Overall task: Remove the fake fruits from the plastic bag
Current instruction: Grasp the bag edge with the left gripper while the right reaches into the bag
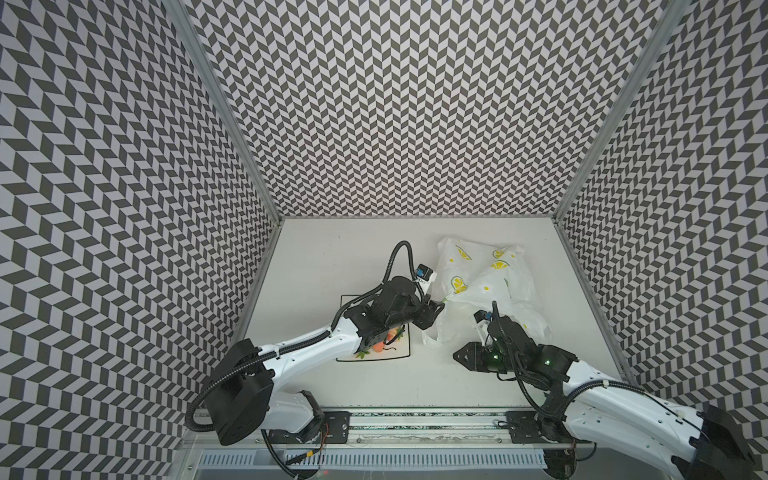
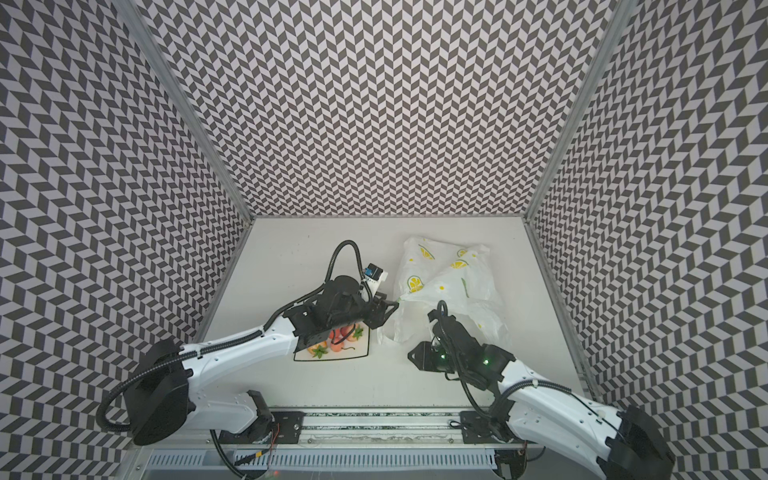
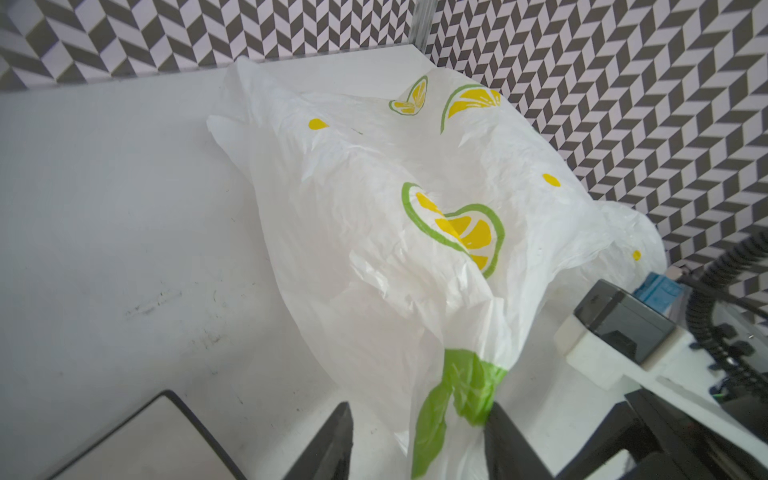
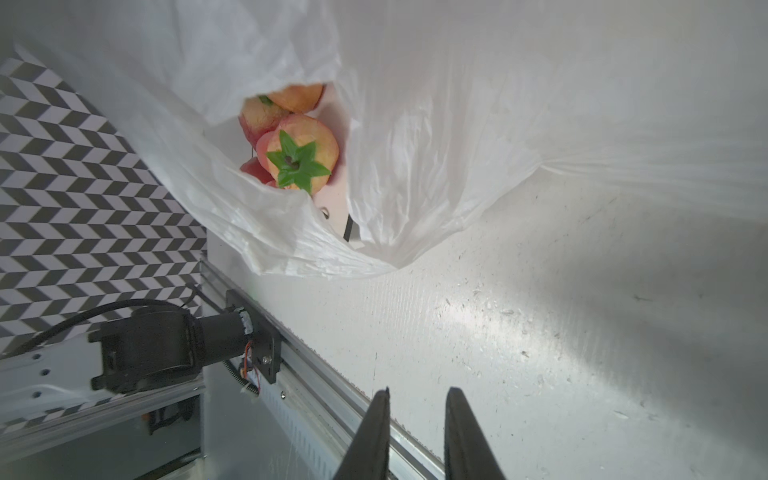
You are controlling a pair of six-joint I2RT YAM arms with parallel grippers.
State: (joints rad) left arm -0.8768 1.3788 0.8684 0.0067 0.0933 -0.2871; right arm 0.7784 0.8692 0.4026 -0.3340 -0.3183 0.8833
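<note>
Close to the near edge of the surface (image 1: 332,257), right of its middle, the right gripper (image 1: 457,356) sits low, pointing at the near corner of the plastic bag (image 1: 486,282). The top views show only its dark outline. The right wrist view shows its jaws a narrow gap apart with nothing between them, over bare surface. Farther in, toward the left edge, the plate (image 1: 405,355) carries the fake fruits (image 2: 336,345). The left arm (image 1: 311,345) crosses above it and hides most of them, so both top views give only a few orange-red pieces and green leaves, too few to count. Only the right wrist view shows them sharply: red-yellow strawberries (image 4: 297,153) framed by a gap in the bag's film, with a strip of the plate's black rim beside them. Beyond the plate, the left gripper (image 3: 419,409) is at the bag's left edge. Its tips are hard to make out from above. The left wrist view shows the jaws apart on either side of a green-printed fold, one finger touching it and the other clear. The bag lies crumpled toward the far right corner, and its white film hides whatever is inside.
</note>
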